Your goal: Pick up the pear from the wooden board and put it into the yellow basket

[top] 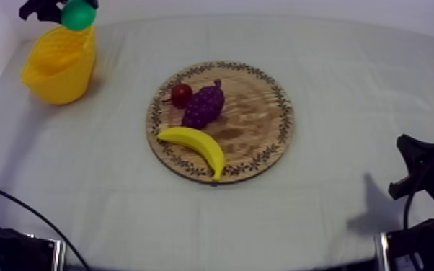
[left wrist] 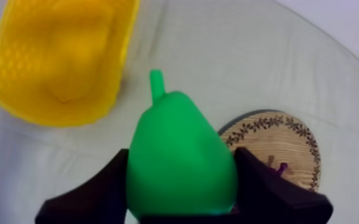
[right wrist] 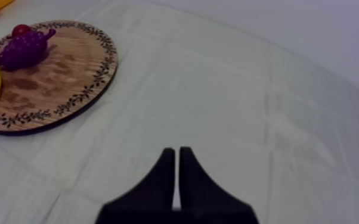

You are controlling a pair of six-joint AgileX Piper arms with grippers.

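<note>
At the far left corner of the desk point(top: 335, 58), my left end effector point(left wrist: 182, 205) is holding the pear point(left wrist: 179, 149). Its two black fingers point(left wrist: 95, 193) are one on each side of the pear and press on its fat part. The pear is bright green. Its thin end and its little stalk stick out past the fingertips. From the left wrist view, the stalk points out over the grey-white cloth beside the yellow basket point(left wrist: 15, 101).

From the top view, the pear is up in the air, right over the far rim of the basket. It is not inside the basket. It does not touch the rim. The basket stands on the cloth and I see nothing in it.

The round wooden board point(top: 263, 115) is in the middle of the desk, well apart from the basket. It has a leafy pattern around its rim. Three toy fruits lie on its left half. The bunch of grapes point(top: 204, 106) is purple. The small red fruit point(top: 182, 94) sits just beside the grapes, on the side nearer the basket. The banana point(top: 195, 143) lies near the front rim of the board, close to the grapes.

My right end effector point(right wrist: 177, 156) is low over the right side of the desk. Its fingers lie together like a thin wedge with nothing in them. It points over bare cloth, and the board is off to one side of it.
</note>
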